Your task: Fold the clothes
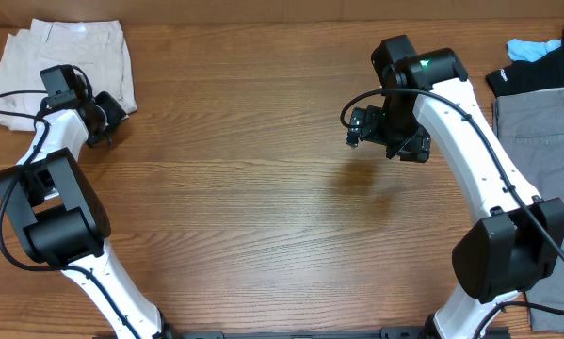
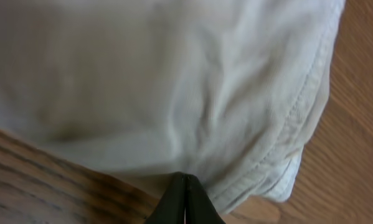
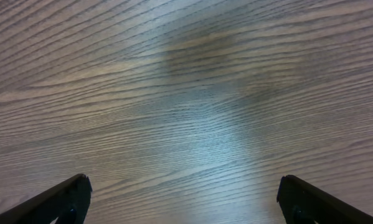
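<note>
The clothes (image 1: 70,56) are pale beige shorts, folded into a compact stack at the table's far left corner. In the left wrist view the shorts (image 2: 174,87) fill most of the frame, with a stitched hem along the right. My left gripper (image 1: 107,118) sits at the stack's near right corner. It (image 2: 186,177) is shut, tips together against the cloth's edge, and no fabric shows between the fingers. My right gripper (image 1: 413,148) hovers over bare wood at centre right, far from the shorts. Its jaws (image 3: 183,186) are open wide with nothing between them.
A grey garment (image 1: 545,188) lies along the right edge. A black garment (image 1: 531,75) and a light blue cloth (image 1: 531,45) sit at the far right corner. The wooden table (image 1: 263,207) spans the middle between the arms.
</note>
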`<state>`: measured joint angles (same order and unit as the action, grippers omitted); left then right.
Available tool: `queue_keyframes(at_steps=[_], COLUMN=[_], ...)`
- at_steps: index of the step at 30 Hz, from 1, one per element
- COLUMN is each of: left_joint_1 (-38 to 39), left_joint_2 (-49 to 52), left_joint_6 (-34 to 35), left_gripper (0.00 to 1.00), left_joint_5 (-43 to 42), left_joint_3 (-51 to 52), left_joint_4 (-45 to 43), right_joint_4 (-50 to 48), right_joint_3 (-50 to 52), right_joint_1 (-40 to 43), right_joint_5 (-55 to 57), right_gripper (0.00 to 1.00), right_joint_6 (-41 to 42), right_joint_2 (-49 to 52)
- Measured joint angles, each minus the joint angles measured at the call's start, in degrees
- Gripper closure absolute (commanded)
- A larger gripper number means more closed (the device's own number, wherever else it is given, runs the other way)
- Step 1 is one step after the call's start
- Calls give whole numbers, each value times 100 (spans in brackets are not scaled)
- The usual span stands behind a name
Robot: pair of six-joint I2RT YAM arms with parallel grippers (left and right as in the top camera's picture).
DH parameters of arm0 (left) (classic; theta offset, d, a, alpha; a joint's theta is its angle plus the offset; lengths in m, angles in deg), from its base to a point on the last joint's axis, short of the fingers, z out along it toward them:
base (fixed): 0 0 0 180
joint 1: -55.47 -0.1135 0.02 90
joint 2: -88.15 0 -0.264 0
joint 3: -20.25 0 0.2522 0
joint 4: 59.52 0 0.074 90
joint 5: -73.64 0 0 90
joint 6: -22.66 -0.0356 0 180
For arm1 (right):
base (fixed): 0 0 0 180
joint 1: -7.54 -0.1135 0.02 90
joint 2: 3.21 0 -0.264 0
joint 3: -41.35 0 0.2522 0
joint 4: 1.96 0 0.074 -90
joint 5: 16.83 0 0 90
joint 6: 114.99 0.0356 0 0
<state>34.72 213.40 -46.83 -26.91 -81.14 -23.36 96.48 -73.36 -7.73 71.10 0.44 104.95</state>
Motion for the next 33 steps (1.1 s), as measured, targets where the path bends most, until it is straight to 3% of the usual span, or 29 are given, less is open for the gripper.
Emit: queue_keyframes(at_steps=[9,16,23,33], left_joint_1=[4,4,-70,-564], left_joint_2=[-769,-1687,-911,109], left_joint_6=[-393,-463,-664,-699], left_gripper=[96,96,96,95], left_joint_5=[-402,448,1113,1257], left_joint_3=[42,11,11,22], left_joint_4=[-199,-680,-911,-1023], right_joint_4=[-66,-68,-66,-28], right_joint_3=[0,0,0,0], right_joint_1=[2,0,0,0], right_joint_5=[0,0,0,0], right_gripper=[0,0,0,0], right_joint_6=[0,-2,0,2], right_joint_2=[0,0,0,0])
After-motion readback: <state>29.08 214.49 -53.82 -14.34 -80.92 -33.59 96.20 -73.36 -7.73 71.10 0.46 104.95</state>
